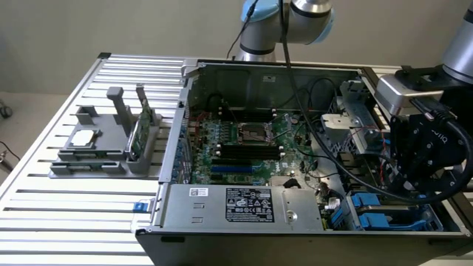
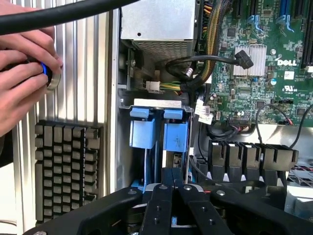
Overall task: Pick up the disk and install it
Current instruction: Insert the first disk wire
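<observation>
The pick-up looks finished. The claw is pinched fully shut with nothing between its fingers. The disk appears to sit in the drive bay, at the near corner of the open computer case on the exterior view's right. Two blue carrier ends stand side by side in that bay. I take the one nearest the fingertips to be the disk's frame, but its metal body is hidden down in the slot, so that is a judgement. The carrier ends stand roughly level with each other, which suggests the disk is mostly in. Whether it has latched home cannot be told, so the install looks close to done but not confirmed.

The arm reaches over the case from the far side and bends down on the exterior view's right. Its black wrist housing hangs over the bay corner, with cables looping around it. In the wrist view the closed fingertips point at the blue carrier ends and lie very near them. I cannot tell whether they touch.

Beside the bay lie the motherboard and the power supply. Outside the case wall, on the slatted tabletop, there is a dark keyboard. A person's hands hold a small object with a blue ring, well apart from the claw. On the exterior view's left a grey fixture holds a CPU chip and a green circuit card, both untouched.
</observation>
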`<state>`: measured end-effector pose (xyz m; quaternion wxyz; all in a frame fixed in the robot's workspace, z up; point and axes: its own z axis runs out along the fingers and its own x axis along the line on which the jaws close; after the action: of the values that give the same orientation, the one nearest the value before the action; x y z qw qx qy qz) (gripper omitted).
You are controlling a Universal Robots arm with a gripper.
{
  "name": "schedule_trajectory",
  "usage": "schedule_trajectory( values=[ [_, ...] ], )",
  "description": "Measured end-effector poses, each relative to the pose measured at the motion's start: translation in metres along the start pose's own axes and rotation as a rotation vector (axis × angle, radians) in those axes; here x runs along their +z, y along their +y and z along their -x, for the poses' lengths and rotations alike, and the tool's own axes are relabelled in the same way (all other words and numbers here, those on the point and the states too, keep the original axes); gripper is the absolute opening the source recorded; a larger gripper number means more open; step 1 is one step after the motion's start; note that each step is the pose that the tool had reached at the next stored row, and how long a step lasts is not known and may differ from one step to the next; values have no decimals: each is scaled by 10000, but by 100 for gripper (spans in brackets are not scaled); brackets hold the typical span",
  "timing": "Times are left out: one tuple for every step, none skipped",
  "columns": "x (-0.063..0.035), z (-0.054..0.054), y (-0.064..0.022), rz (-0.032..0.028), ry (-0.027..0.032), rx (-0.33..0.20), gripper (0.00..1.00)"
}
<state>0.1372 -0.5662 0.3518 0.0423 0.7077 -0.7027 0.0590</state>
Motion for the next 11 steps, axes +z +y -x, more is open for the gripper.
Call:
schedule_trajectory(
  values=[
    [0,0,0,21,3,144,11],
    [-1,0,0,42,8,293,11],
    [-1,0,0,65,10,450,11],
    [-2,-1,0,86,14,596,11],
    [-3,-1,0,108,18,744,11],
    [-5,-2,0,129,21,894,11],
    [-6,-2,0,151,22,1040,11],
    [-8,-2,0,172,24,1184,11],
    [-11,-3,0,192,28,1325,11],
    [-16,-3,0,213,34,1471,11],
    [-19,-3,-1,233,35,1619,11]
  ],
)
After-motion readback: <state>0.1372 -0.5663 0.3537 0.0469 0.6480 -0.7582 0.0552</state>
